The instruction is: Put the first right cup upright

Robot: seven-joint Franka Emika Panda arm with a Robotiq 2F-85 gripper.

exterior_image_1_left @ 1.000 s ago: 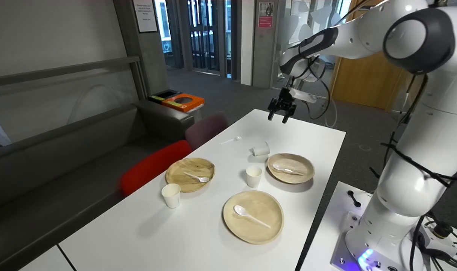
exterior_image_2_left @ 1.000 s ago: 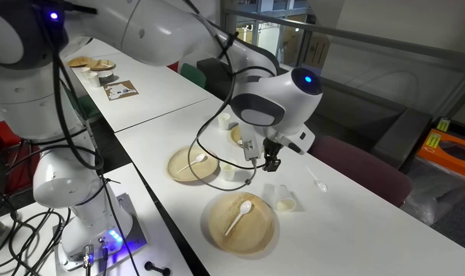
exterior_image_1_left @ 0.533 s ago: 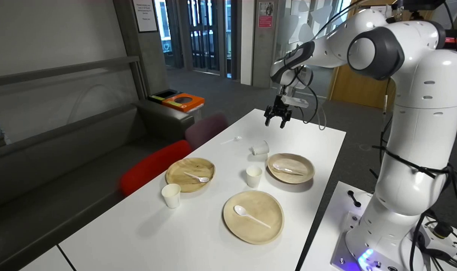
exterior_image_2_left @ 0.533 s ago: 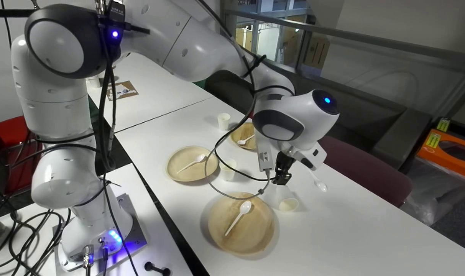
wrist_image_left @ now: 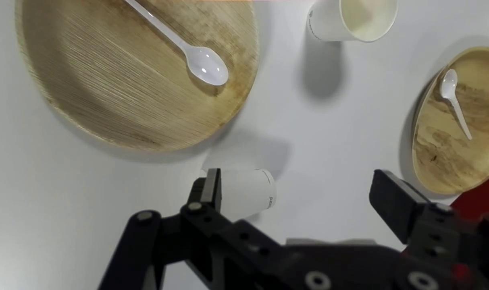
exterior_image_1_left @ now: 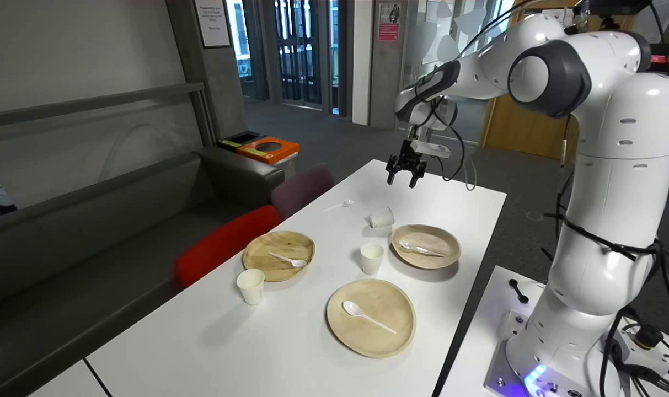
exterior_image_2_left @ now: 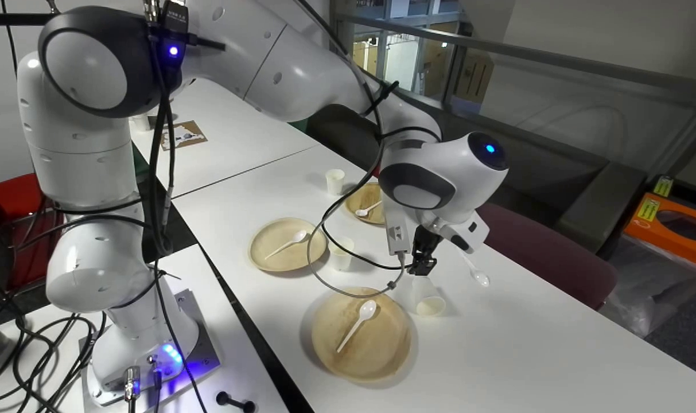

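The first right cup is a plain white cup lying on its side on the white table [exterior_image_1_left: 312, 325]. It shows in both exterior views [exterior_image_1_left: 381, 217] [exterior_image_2_left: 428, 298]. In the wrist view the cup [wrist_image_left: 246, 191] lies partly behind the left-hand finger, which hides its mouth end; its base points into the space between the fingers. My gripper [wrist_image_left: 296, 177] is open and empty, fingers wide apart, pointing down above the table near the cup. It shows in both exterior views [exterior_image_1_left: 401, 181] [exterior_image_2_left: 422, 268]. No finger touches the cup.
Two like cups stand upright [exterior_image_1_left: 372, 259] [exterior_image_1_left: 251, 286]. Tan plates with white spoons lie near: beside the fallen cup [exterior_image_1_left: 450, 242], nearer the camera [exterior_image_1_left: 367, 344] and by the red chair [exterior_image_1_left: 273, 242]. A loose spoon [exterior_image_2_left: 481, 279] lies on the table. A cable [exterior_image_2_left: 319, 269] hangs from the arm.
Since a second ago the arm has reached lower and the gripper has come down and over toward the lying cup. In the last half second almost nothing has moved.
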